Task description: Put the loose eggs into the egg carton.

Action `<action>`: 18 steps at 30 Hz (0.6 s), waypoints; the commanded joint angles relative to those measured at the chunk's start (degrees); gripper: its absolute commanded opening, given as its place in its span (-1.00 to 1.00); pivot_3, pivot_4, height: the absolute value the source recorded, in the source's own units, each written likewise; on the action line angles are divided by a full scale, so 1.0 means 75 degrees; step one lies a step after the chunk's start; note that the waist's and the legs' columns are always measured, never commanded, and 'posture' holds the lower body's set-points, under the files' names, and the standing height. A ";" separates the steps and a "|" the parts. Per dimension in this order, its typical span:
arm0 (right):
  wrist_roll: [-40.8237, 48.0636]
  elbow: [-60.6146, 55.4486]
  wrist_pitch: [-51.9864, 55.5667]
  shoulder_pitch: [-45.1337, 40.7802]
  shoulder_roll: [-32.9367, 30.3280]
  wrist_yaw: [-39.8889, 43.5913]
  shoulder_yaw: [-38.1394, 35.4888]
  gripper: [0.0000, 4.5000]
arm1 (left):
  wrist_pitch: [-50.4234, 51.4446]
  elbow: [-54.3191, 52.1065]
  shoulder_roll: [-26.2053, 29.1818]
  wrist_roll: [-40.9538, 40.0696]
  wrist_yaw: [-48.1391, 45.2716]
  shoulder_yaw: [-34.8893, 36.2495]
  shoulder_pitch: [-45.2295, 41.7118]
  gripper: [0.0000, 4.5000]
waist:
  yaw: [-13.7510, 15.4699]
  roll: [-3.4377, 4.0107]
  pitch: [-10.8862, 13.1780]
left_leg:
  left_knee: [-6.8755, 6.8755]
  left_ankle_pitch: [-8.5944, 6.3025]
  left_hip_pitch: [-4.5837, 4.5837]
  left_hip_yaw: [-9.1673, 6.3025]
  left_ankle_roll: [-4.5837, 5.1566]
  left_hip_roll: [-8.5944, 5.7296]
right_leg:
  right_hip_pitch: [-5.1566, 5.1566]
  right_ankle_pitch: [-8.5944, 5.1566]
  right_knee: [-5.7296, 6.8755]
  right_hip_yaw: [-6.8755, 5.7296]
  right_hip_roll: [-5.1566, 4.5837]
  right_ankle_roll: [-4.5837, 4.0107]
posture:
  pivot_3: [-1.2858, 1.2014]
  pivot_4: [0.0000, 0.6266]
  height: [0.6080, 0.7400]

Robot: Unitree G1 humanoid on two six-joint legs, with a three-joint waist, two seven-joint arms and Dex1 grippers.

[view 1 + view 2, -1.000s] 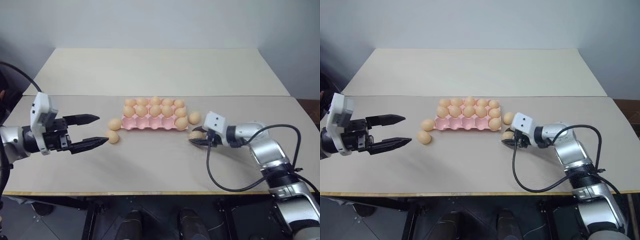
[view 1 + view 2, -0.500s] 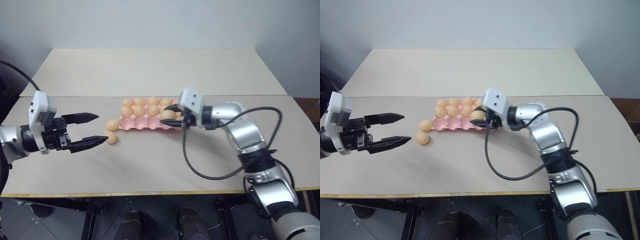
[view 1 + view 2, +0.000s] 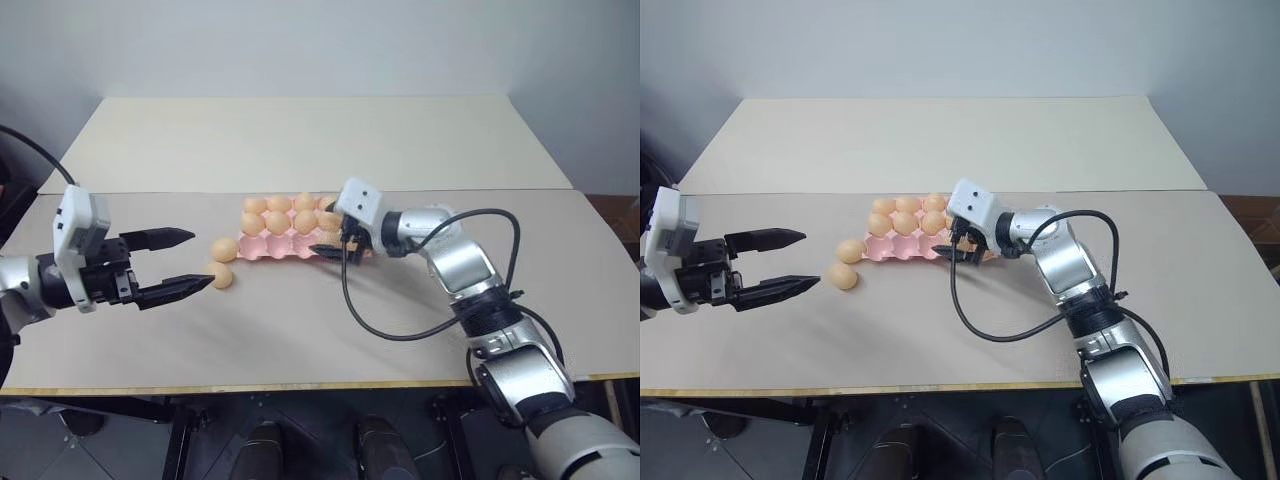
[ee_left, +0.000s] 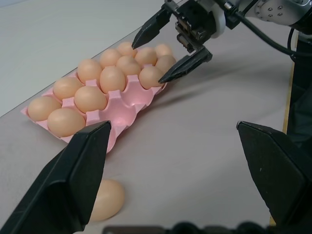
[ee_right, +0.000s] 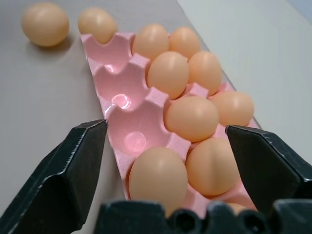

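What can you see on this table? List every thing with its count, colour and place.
pink moulded egg carton: one, pink, mid-table; three front cups empty.
eggs in the carton: twelve, tan-orange, filling the back and middle rows and the two front cups at the right end.
loose eggs: two, tan-orange, on the table just left of the carton; a third seems to lie past its right end.
flat beige table: one, beige, under everything.
left gripper: one, black fingers, open, left of the two loose eggs.
right gripper: one, black fingers, open, at the carton's right front cups.
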 commanded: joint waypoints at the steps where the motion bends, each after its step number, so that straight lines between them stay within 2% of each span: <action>1: 0.0605 -0.1288 0.0423 0.0398 -0.0523 0.0117 -0.0890 0.99 | -0.0090 -0.0038 0.0079 -0.0055 -0.0029 0.0158 -0.0101 1.00 | 0.0038 0.0000 0.0000 | 0.0000 0.0000 -0.0003 0.0000 0.0000 0.0000 | 0.0000 0.0000 -0.0003 -0.0001 -0.0001 0.0000 | 0.03 -0.52 1.00; 5: 0.1336 -0.2644 0.0600 0.1606 -0.1639 0.0622 -0.1937 0.99 | -0.0169 0.0143 0.0071 0.0030 -0.0108 0.0157 -0.0060 1.00 | 0.0146 0.0000 0.0000 | 0.0001 0.0000 -0.0005 0.0001 0.0001 -0.0002 | 0.0001 0.0000 -0.0007 -0.0001 -0.0003 0.0000 | 0.03 -0.52 1.00; 11: 0.2301 -0.3674 0.0488 0.3517 -0.3063 0.1307 -0.3541 0.99 | -0.0352 0.0586 0.0148 0.0219 -0.0457 0.0205 0.0133 1.00 | 0.0138 0.0000 0.0000 | 0.0001 -0.0002 0.0004 0.0007 0.0003 -0.0001 | 0.0010 0.0000 -0.0004 0.0001 -0.0002 0.0001 | 0.03 -0.52 1.00; 14: 0.2469 -0.3692 0.0290 0.4253 -0.3618 0.1690 -0.3916 0.99 | -0.0460 0.0776 0.0130 0.0327 -0.0527 0.0150 0.0116 1.00 | 0.0103 0.0000 0.0000 | -0.0002 -0.0004 0.0016 0.0021 0.0007 0.0000 | 0.0014 0.0000 -0.0002 0.0015 0.0001 0.0001 | 0.03 -0.52 1.00; 18: 0.2422 -0.3518 0.0036 0.4429 -0.3776 0.1636 -0.3826 0.99 | -0.0468 0.0814 0.0079 0.0340 -0.0480 0.0065 0.0015 1.00 | 0.0101 0.0000 0.0000 | -0.0004 -0.0005 0.0044 0.0032 0.0009 0.0005 | 0.0034 0.0000 -0.0002 0.0029 0.0005 0.0001 | 0.03 -0.52 1.00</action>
